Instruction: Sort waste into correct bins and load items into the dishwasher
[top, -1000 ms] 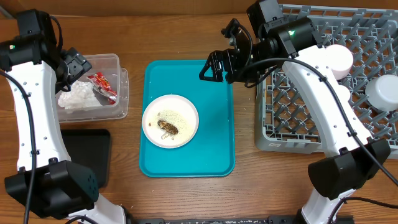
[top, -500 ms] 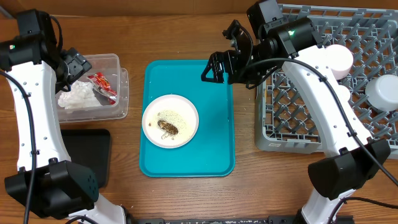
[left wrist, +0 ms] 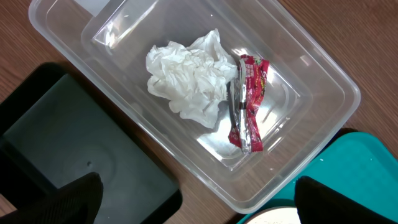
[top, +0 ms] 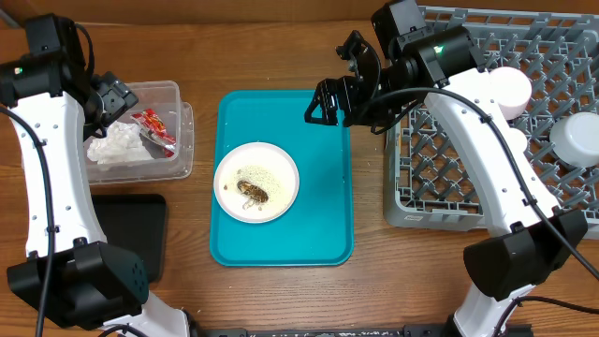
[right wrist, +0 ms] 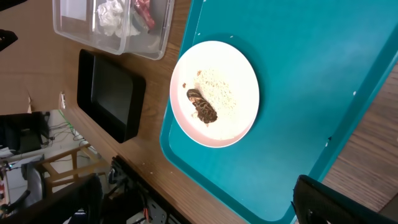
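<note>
Wooden table (top: 374, 281), plate (top: 256, 182) mid teal tray (top: 323, 225), right end effector (top: 324, 109) above its corner

Glossy clear plastic tub (left wrist: 323, 93), matt black tray (left wrist: 81, 162), wood-grain table (top: 374, 281)

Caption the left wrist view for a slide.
Crumpled napkin and red-and-white wrapper lie in the clear tub, black tray alongside.

Plate (top: 284, 189) on tray (top: 323, 220), between tub (top: 184, 140) and rack (top: 440, 178).
</note>
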{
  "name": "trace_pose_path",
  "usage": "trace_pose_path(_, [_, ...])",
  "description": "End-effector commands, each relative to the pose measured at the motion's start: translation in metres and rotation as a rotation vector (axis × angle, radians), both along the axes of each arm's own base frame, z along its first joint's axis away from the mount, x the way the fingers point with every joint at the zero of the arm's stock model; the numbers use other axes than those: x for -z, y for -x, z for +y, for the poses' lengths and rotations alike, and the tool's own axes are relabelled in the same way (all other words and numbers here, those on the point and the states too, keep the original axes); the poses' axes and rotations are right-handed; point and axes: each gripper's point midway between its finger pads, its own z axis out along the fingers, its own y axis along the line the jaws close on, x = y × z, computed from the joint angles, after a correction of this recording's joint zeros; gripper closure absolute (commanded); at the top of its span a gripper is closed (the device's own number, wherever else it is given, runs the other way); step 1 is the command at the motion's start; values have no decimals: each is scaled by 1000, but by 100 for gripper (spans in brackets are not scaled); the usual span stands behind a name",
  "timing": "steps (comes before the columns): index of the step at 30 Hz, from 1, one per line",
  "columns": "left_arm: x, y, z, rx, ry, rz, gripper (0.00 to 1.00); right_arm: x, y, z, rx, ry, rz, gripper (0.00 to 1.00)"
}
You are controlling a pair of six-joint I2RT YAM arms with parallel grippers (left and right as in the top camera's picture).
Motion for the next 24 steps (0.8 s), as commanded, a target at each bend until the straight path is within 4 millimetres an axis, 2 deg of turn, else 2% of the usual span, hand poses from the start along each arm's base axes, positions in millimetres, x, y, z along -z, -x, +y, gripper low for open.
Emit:
trace_pose_path(1, [-14,1,-3,-4,-19,-36,0,-11,0,-2,5,-6,-32,0])
trace_pose_path(7, [-14,1,-3,-4,-19,-35,0,-10,6,4,-12,-2,-21,0])
trace_pose_path(13, [-14,1,-3,-4,-19,-36,0,5,20,25,-58,6,12,0])
trace_pose_path(18, [-14,1,-3,-4,-19,-35,0,41,22,37,24,108,90,0])
trace_pose_path(24, [-14,1,-3,-4,-19,-35,0,82,19,53,86,204,91,0])
